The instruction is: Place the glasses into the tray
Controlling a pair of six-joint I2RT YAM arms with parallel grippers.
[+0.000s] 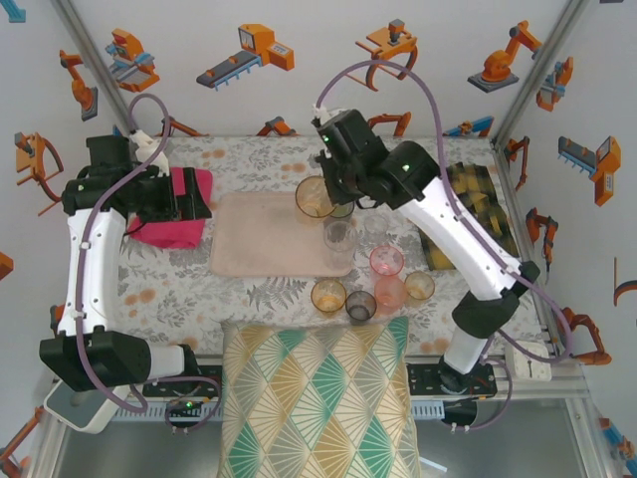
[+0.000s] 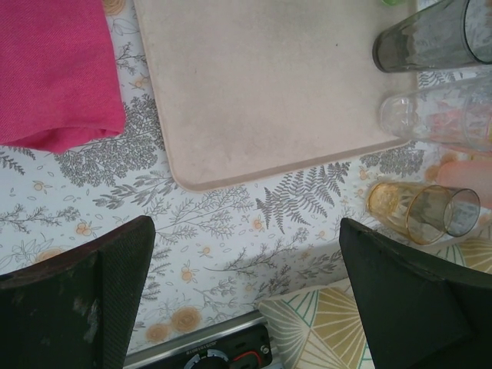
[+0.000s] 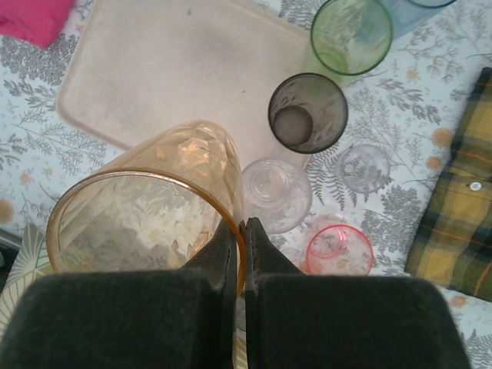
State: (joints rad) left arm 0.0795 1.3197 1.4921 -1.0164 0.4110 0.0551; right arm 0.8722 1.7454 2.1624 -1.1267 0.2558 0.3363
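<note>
**Step in hand:** carrying one glass to the tray. The right gripper (image 3: 241,238) is pinched narrow on the rim wall of the amber tumbler (image 3: 146,207), one finger inside and one outside. The tumbler appears raised off the worktop (image 1: 169,289).

**Location:** the tray (image 3: 177,69) lies ahead of this gripper, slightly left.

**Next move (judgement):** advance over the tray, lower until the base seats upright, then release.

**Materials:** the tumbler is translucent, diamond-faceted and thin-rimmed. The tray is matt pale pink-beige with rounded corners and a low rim.

The left gripper (image 2: 246,246) stands wide and empty, with the tray corner ahead of it.
</note>
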